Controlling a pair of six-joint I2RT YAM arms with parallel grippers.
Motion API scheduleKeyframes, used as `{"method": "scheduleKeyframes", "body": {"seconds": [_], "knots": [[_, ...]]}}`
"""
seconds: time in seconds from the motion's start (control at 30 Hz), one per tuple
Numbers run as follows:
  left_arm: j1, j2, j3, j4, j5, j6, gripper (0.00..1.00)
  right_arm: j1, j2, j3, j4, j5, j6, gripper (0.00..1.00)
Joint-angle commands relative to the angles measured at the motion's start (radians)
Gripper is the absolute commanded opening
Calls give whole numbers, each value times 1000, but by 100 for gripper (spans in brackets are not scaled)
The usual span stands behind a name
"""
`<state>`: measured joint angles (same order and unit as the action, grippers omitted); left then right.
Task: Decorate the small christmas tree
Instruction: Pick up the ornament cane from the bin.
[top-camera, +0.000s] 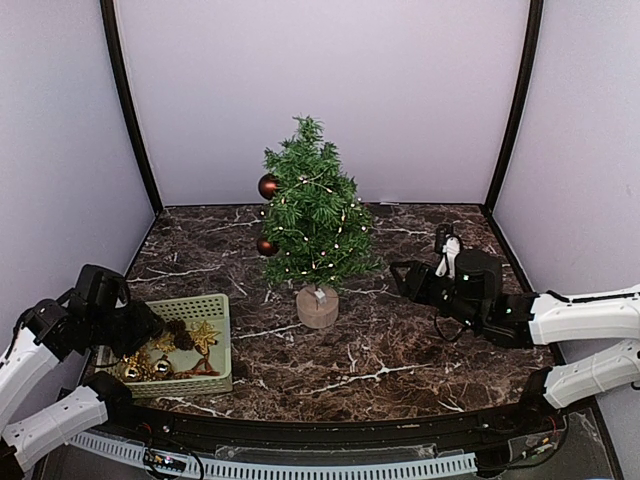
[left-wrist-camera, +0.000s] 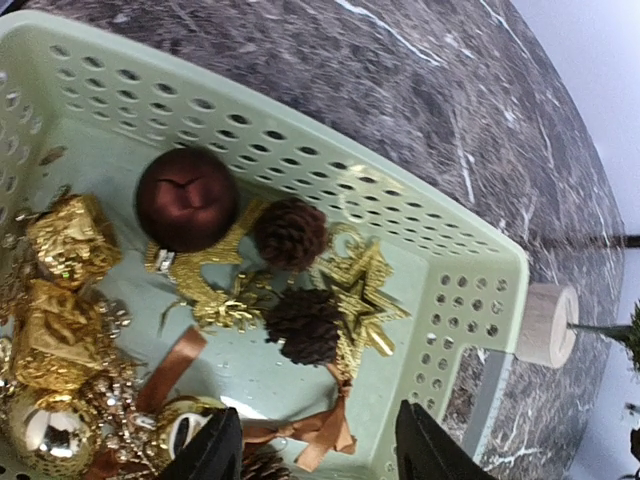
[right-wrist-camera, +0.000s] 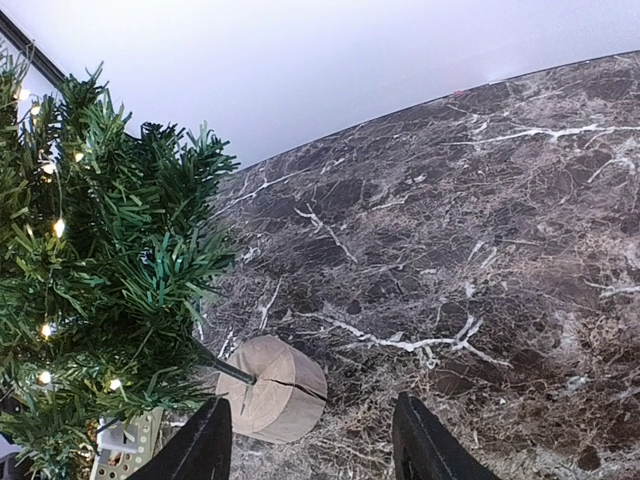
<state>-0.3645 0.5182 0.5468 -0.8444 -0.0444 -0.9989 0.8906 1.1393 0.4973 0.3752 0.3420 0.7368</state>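
The small christmas tree (top-camera: 315, 215) stands mid-table on its round tan wooden base (top-camera: 317, 306), with warm lights and two dark red baubles (top-camera: 268, 186) on its left side. It also shows in the right wrist view (right-wrist-camera: 90, 290). A pale green basket (top-camera: 220, 310) at the near left holds ornaments: a dark red bauble (left-wrist-camera: 186, 198), pine cones (left-wrist-camera: 304, 325), a gold star (left-wrist-camera: 365, 305), gold gift boxes (left-wrist-camera: 70, 238) and brown ribbon (left-wrist-camera: 320, 425). My left gripper (left-wrist-camera: 318, 450) is open and empty, just above the basket. My right gripper (right-wrist-camera: 312, 440) is open and empty, right of the tree base.
The dark marble table (top-camera: 400, 340) is enclosed by pale walls on three sides, with black corner posts (top-camera: 128, 110) at the back. A ribbed strip (top-camera: 300, 465) runs along the near edge.
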Motion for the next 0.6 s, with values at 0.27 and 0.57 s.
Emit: {"method": "scheduleKeyframes", "body": {"seconds": [0.27,0.57], "knots": [[9,109,-118,35,-120,-172,53,1,-18,-20,100,34,-108,58],[76,160,-126,106,-145,-97,42,-29,-33,-37,104,10,-134,59]]}}
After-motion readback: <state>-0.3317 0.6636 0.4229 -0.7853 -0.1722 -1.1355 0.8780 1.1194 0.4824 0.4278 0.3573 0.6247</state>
